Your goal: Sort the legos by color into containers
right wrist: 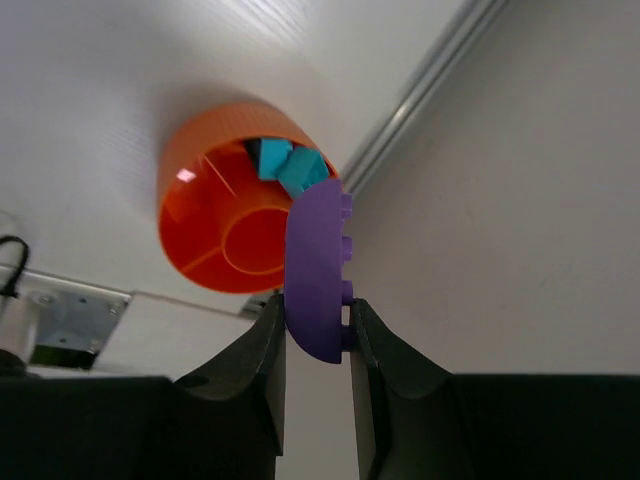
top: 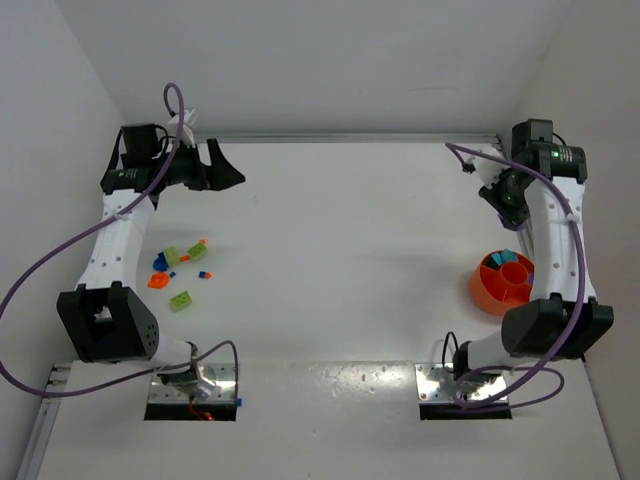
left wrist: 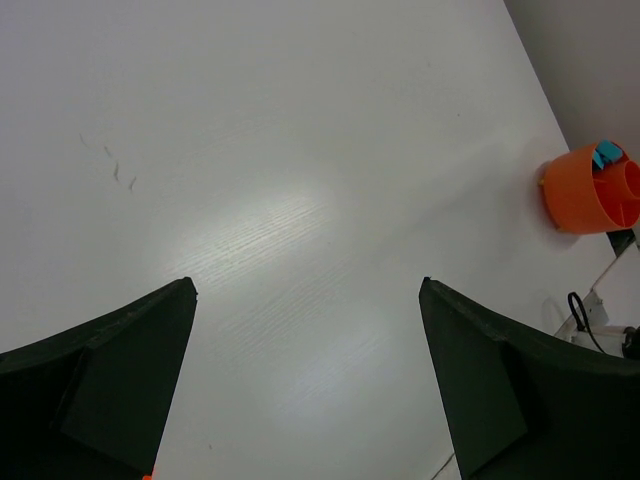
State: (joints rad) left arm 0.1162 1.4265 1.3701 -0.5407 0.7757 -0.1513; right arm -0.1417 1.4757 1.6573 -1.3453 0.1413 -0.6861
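Note:
Several small legos (top: pixel 178 272) in lime green, orange and blue lie scattered on the table's left side. At the right stands the round orange container (top: pixel 502 283) (right wrist: pixel 230 215) (left wrist: pixel 585 190), with cyan bricks (right wrist: pixel 285 165) in one ring compartment. My right gripper (right wrist: pixel 317 305) is shut on a purple lego (right wrist: pixel 318 270), a rounded plate with studs, held up high over the bowl's far rim near the back right wall. My left gripper (left wrist: pixel 305 290) is open and empty, raised at the back left (top: pixel 222 170), away from the legos.
White walls close the table at the back and on both sides. A metal rail (right wrist: pixel 430 90) runs along the wall's foot beside the bowl. Black cables (left wrist: pixel 585 315) and both arm bases (top: pixel 195 385) sit at the near edge.

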